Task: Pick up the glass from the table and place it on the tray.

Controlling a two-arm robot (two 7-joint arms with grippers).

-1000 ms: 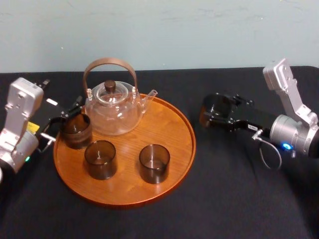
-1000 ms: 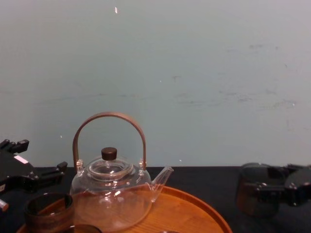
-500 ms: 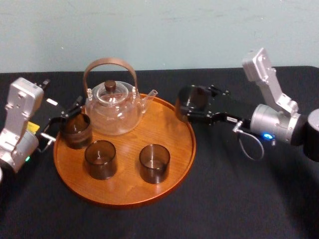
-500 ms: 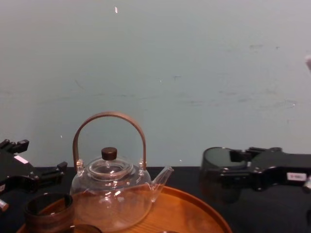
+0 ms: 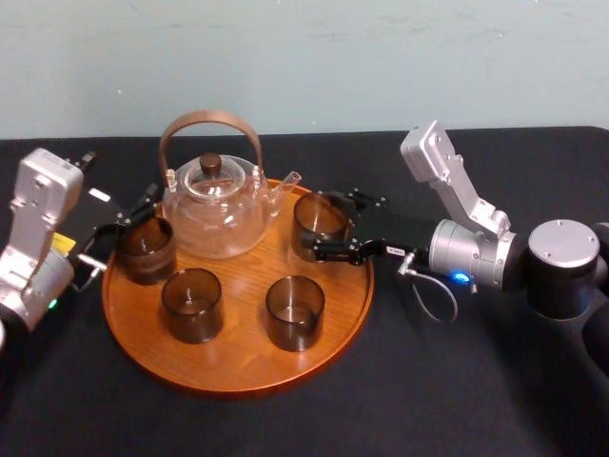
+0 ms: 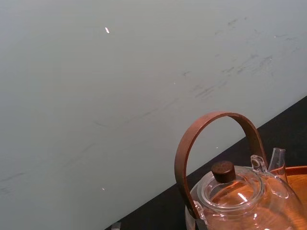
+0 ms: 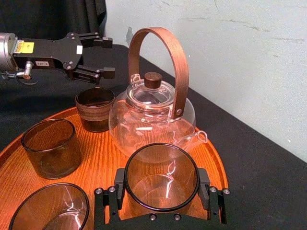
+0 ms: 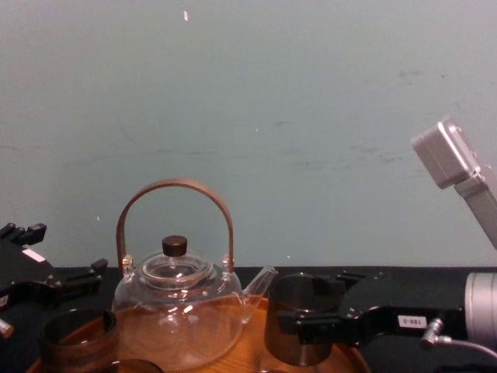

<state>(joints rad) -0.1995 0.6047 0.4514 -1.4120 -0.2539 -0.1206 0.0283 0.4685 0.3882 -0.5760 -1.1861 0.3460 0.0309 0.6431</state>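
Clamping the glass (image 7: 161,175) on opposite sides of its wall, the jaws of the right gripper (image 7: 161,186) keep it upright with the mouth facing up. A side grip suits the straight, smooth cylinder, and it leaves the base clear for set-down. The glass is dark, smoky and translucent, and has no handle. It sits over the right rear part of the tray (image 5: 243,367), just beside the spout of the teapot (image 5: 214,205). Whether its base touches the wood cannot be determined. The tray is round, orange-brown and grained, with a low raised rim. It carries three matching tumblers (image 5: 191,305) and rests on the matte black desk (image 5: 428,381). The left gripper (image 7: 108,56) is idle at the tray's left rear edge, jaws apart and empty.
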